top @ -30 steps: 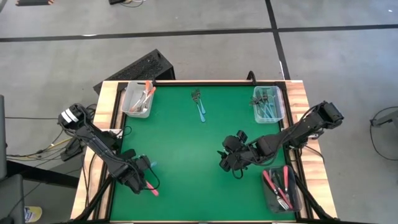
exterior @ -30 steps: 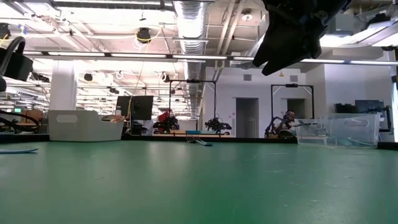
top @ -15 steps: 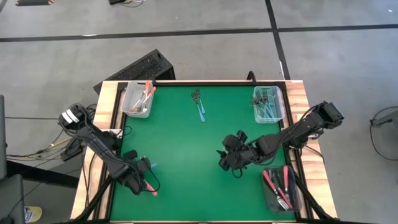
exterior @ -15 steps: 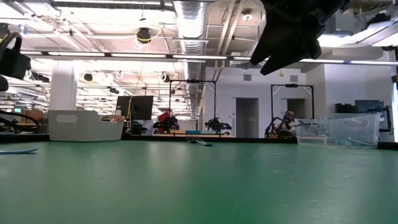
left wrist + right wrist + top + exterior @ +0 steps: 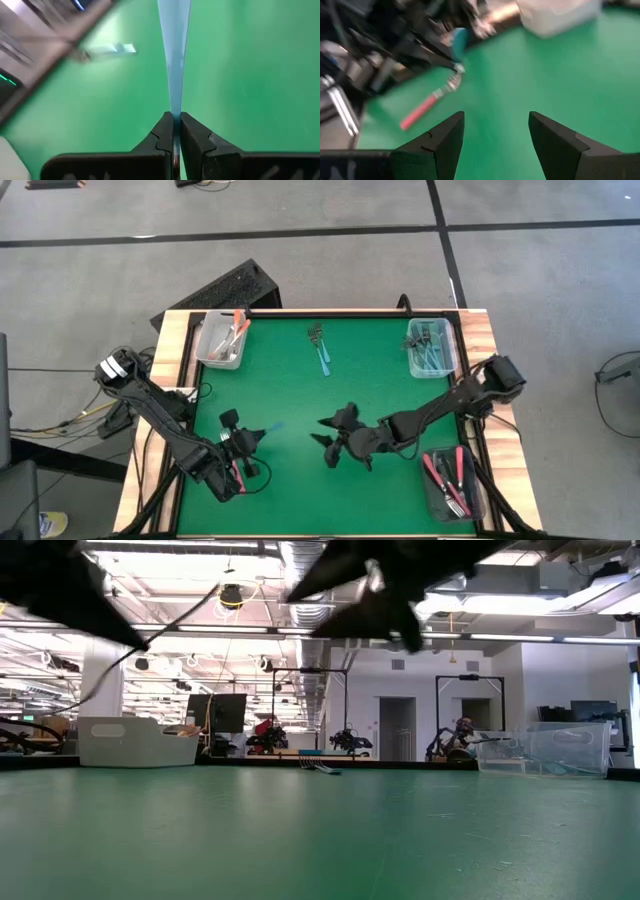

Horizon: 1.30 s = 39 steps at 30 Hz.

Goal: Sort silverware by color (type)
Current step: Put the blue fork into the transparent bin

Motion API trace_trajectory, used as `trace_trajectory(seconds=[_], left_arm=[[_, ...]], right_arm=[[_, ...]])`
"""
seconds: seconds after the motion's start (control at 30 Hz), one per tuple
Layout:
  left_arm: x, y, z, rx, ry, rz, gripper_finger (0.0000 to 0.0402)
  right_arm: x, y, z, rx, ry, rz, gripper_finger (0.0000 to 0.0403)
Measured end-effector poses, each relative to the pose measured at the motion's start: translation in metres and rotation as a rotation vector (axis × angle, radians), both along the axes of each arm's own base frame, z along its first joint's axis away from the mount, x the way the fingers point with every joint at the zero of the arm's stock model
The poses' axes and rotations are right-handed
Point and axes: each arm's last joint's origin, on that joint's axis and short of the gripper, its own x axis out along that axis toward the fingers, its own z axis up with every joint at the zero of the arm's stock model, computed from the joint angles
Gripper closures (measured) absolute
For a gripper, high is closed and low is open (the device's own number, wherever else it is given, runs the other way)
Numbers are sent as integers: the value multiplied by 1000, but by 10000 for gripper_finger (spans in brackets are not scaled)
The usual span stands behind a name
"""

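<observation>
The left gripper (image 5: 176, 131), lower left of the high view, is clenched on a light blue fork (image 5: 174, 60) by its slim handle: light, stiff, probably slippery plastic. The right gripper (image 5: 496, 131), mid-bench, hangs with jaws released.

The blue handle (image 5: 174, 60) is cut off by the left wrist view's edge, so its tines are hidden. In the low view both arms are only dark blurred shapes.
</observation>
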Motion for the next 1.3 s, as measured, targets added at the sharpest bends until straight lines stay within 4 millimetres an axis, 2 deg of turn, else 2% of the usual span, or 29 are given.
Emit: trace_trajectory(seconds=[0.17,0.3,0.5,0.73,0.9,1.13,1.3], left_arm=[[15,3,7,128,-143,20,401],[31,6,15,198,-232,55,401],[54,15,22,246,-171,8,401],[66,16,29,302,-132,-73,401],[67,16,31,316,-126,-85,401],[70,19,30,281,-98,-131,400],[74,24,28,189,-96,-163,370]], right_arm=[[15,5,-2,-118,-157,16,154],[20,6,2,-192,-253,17,154],[23,1,10,-271,-315,-1,154],[24,-8,12,-279,-320,-113,163],[24,-9,12,-284,-315,-127,225],[24,-10,10,-312,-292,-112,380],[23,-8,8,-373,-253,-97,381]])
